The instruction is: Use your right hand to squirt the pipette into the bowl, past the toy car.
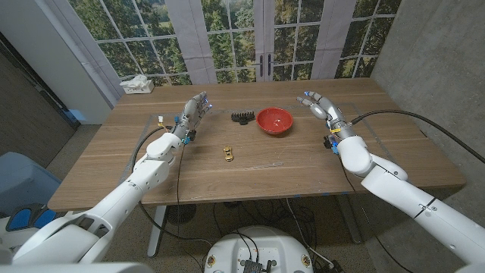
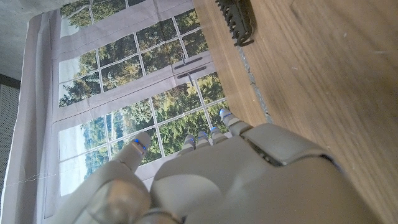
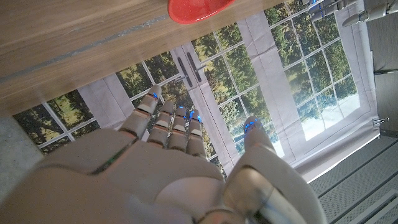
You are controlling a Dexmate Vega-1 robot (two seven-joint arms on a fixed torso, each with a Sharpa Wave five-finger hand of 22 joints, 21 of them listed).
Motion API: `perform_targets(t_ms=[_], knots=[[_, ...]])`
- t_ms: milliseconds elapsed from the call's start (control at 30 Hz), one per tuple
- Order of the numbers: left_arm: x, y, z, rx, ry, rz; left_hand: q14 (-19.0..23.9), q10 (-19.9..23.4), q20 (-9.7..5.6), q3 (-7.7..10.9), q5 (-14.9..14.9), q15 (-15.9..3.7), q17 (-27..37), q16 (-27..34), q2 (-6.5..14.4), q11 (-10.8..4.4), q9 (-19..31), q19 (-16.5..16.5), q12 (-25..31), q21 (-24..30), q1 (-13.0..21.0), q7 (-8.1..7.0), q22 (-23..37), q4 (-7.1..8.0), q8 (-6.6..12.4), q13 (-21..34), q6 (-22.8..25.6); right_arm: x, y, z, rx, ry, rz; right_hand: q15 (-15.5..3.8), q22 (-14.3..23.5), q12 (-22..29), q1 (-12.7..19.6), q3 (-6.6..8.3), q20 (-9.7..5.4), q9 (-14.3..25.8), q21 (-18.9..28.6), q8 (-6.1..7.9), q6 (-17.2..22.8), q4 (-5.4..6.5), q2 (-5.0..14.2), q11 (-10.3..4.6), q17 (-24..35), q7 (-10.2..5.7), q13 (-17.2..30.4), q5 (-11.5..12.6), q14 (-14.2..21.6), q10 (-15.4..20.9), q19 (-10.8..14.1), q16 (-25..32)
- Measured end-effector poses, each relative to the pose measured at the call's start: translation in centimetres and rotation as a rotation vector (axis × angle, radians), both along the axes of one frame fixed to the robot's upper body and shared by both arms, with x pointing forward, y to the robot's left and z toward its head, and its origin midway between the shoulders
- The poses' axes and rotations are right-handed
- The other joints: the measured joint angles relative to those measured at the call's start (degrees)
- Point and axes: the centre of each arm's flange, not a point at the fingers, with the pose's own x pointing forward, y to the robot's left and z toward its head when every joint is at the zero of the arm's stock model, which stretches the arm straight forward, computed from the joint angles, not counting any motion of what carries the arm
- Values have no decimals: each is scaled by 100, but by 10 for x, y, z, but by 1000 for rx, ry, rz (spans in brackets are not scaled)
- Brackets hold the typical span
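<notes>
1. right arm and left arm come in from the near corners – both carry their hands far out over the wooden table (image 1: 265,171), raised off the surface, which reads as a ready posture and not a working one.
2. right hand (image 1: 318,104): fingers stretched forward and apart, nothing in its grasp. the right wrist view agrees – right hand (image 3: 155,174) with straight fingers against the window, nothing between them.
3. left hand (image 1: 195,108): likewise spread, holding nothing. the left wrist view shows the left hand (image 2: 236,180) with fingers extended and clear of the wood.
4. red bowl (image 1: 274,120): stands on the far half of the table, near the right hand on that hand's inner side, apart from it. its rim also appears in the right wrist view as the red bowl (image 3: 193,9).
5. toy car (image 1: 228,153): small and yellow, nearer the robot than the bowl, roughly between the two arms, well apart from both hands. judged from this layout, it marks the line the right hand must reach beyond.
6. pipette: i cannot make it out – so its position relative to the right hand cannot be stated.
7. black toothed object (image 1: 242,117): just beside the bowl, toward the left hand.
8. tissue box (image 1: 137,84): far corner, out of the work area.
</notes>
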Motion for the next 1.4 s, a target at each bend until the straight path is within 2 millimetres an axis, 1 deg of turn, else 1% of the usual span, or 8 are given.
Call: perform_targets(t_ms=[233,333,633,733,933,1000,1200,1400], knots=[[-1,-2,0,4,0,-3,0,0,0,0,0,0,0,0,0,0,0,0,0,0,0,0,0,0,0,0,0,-10,3,-3,-35,-5,-16,-41,0,0,0,0,-1,0,0,0,0,0,0,-1,0,0,0,0,42,1,-2,0],[-2,-3,0,9,0,-6,0,0,0,0,0,0,0,0,0,0,0,0,0,0,0,0,0,0,0,0,0,-13,3,-4,-54,-5,-35,-41,0,0,0,0,-22,0,0,0,0,0,0,-41,-1,0,0,44,41,41,-22,23],[-4,-5,0,18,1,-6,0,0,0,-16,0,0,0,0,0,0,0,0,0,0,0,0,-1,-16,0,0,0,-24,7,-5,-99,-5,-50,-40,-1,0,0,0,-22,0,0,0,0,0,0,-41,0,1,0,44,41,41,-22,23],[-5,-5,0,19,2,-5,0,0,0,-16,0,0,0,0,0,0,0,0,0,0,0,0,0,-16,0,0,0,-28,8,-6,-112,-4,-51,-40,-1,0,1,31,-21,19,0,-21,0,-31,1,-41,27,1,0,44,41,41,-22,23],[-7,-7,0,24,0,-4,0,0,0,-16,0,0,0,0,0,0,-1,0,0,0,0,0,-1,-15,0,0,0,-32,9,-9,-148,6,-67,-40,-1,0,31,31,-54,30,0,-21,0,-31,28,-41,26,1,0,44,41,40,11,23],[-8,-8,0,26,0,-3,0,0,0,-16,0,0,0,0,0,0,0,0,0,0,0,0,0,-16,0,0,0,-34,10,-10,-160,10,-72,-40,-1,0,115,31,-54,30,0,-21,0,-31,-55,-41,26,1,-1,44,41,40,11,23],[-9,-10,0,32,-3,-7,0,0,0,-16,0,0,0,0,0,0,0,0,0,0,0,0,-1,-15,0,0,0,-39,13,-12,-195,16,-78,-40,-1,0,113,31,-53,30,0,-21,-31,-31,-51,-40,26,-31,-1,44,41,40,10,23],[-9,-12,-1,35,-3,-10,0,0,0,-16,22,0,1,0,0,0,-1,0,0,0,0,0,-1,-15,0,0,0,-44,16,-15,-226,22,-89,-71,-2,0,164,31,-53,30,0,-21,-31,-31,2,-40,26,-31,-1,44,10,40,10,44]])
